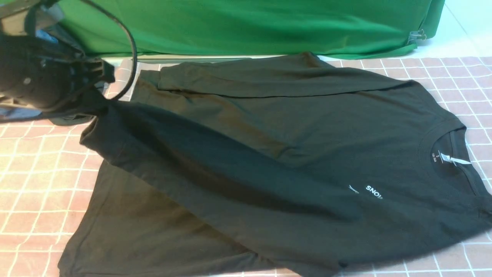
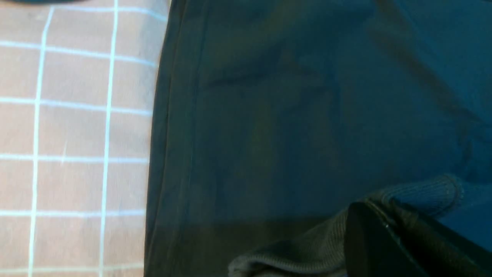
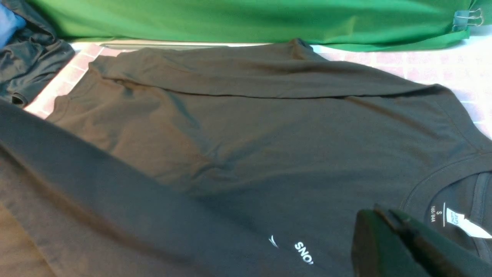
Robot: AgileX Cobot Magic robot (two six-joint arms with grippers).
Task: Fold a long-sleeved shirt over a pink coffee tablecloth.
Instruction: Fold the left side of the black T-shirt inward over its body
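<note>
**Near sleeve held across the chest, cuff pinched in left claw**

Obs. 1. The long-sleeved shirt (image 1: 292,127) lies face up on the pink coffee tablecloth (image 1: 34,181). Its collar is toward your right and its hem toward your left. The far sleeve (image 1: 269,79) is laid along the far edge of the body, so that side reads as done.

Obs. 2. The near sleeve (image 1: 200,165) runs as a stretched band from the near-right shoulder, diagonally over the chest, up to your left claw (image 1: 100,89). It appears lifted off the body at that end. Likely reason: you are carrying it over to lay on the torso, and the tension keeps it from bunching.

Obs. 3. The left wrist view shows the left claw pinching the ribbed cuff (image 2: 423,192), which curls around the two closed fingers shown.

Obs. 4. Your right claw (image 3: 384,227) is held up out of the front view. Its fingers are pressed together, with nothing seen between them. It looks parked clear of the sleeve.

Surface. The grid cloth lies flat and reaches past the shirt wherever its edges show. A pale strip of counter (image 1: 461,42) shows at far right.

Room. Green fabric (image 1: 250,27) drapes along the far edge, with a binder clip (image 1: 417,36) on it. A smaller dark garment (image 3: 30,65) lies crumpled at far left, apart from the shirt.
</note>
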